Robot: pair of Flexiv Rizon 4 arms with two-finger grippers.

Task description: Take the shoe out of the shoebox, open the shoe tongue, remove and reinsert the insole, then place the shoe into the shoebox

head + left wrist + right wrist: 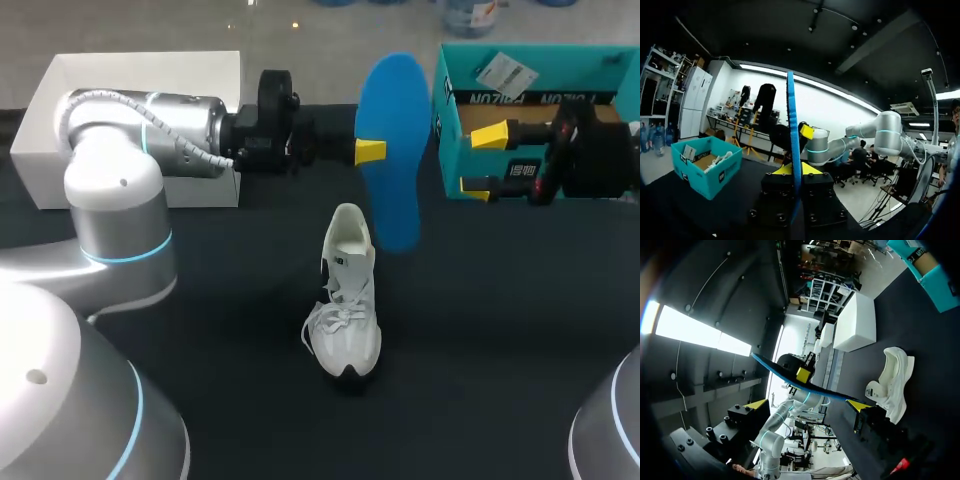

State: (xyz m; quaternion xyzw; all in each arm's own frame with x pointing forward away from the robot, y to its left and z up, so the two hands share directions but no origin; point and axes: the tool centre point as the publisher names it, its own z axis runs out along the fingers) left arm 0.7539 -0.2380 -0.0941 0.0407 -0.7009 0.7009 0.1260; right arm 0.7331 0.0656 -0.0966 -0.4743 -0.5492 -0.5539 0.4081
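A blue insole (392,150) hangs in the air above the table's back middle, and my left gripper (368,152) is shut on its left edge. In the left wrist view the insole (792,130) stands edge-on between the closed fingers of that gripper (794,170). The white shoe (346,300) stands upright on the dark table (500,330), toe toward me, below the insole. My right gripper (482,162) is open with nothing in it, in front of the teal shoebox (540,100) and just right of the insole. Ahead of the right gripper (807,405) are the insole (790,379) and the shoe (892,382).
A white box (130,110) stands at the back left, partly behind my left arm (150,130). The teal shoebox (705,167) is open at the back right and has paper inside. In the right wrist view the white box (855,322) is beyond the shoe.
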